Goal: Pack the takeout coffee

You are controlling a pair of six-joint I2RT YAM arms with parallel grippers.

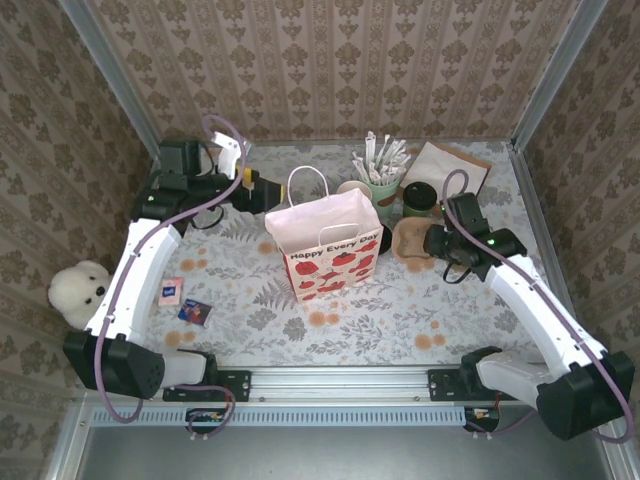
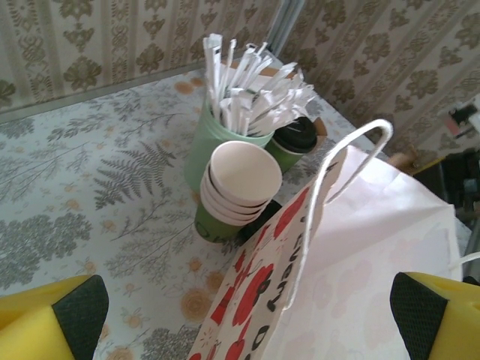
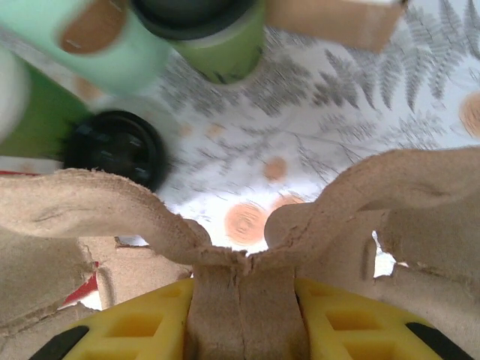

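Observation:
The takeout coffee (image 1: 352, 188) (image 2: 241, 180) is a small green paper cup with a cream rim, at the bottom of a nested stack just behind the white gift bag (image 1: 325, 250) (image 2: 360, 262). My left gripper (image 1: 262, 192) (image 2: 247, 315) hangs open at the bag's left top edge, its yellow fingers (image 2: 52, 319) wide apart above the bag's mouth and rope handle. My right gripper (image 1: 432, 240) (image 3: 244, 315) is shut on the middle rib of a brown pulp cup carrier (image 1: 410, 240) (image 3: 247, 225), to the right of the bag.
A green cup of white paper-wrapped sticks (image 1: 380, 172) (image 2: 232, 112) and a green cup with a black lid (image 1: 420, 197) (image 3: 210, 30) stand behind the stack. A flat black disc (image 3: 116, 146) lies by the bag. Brown napkins (image 1: 447, 165), two small packets (image 1: 185, 303), a teddy bear (image 1: 80, 290).

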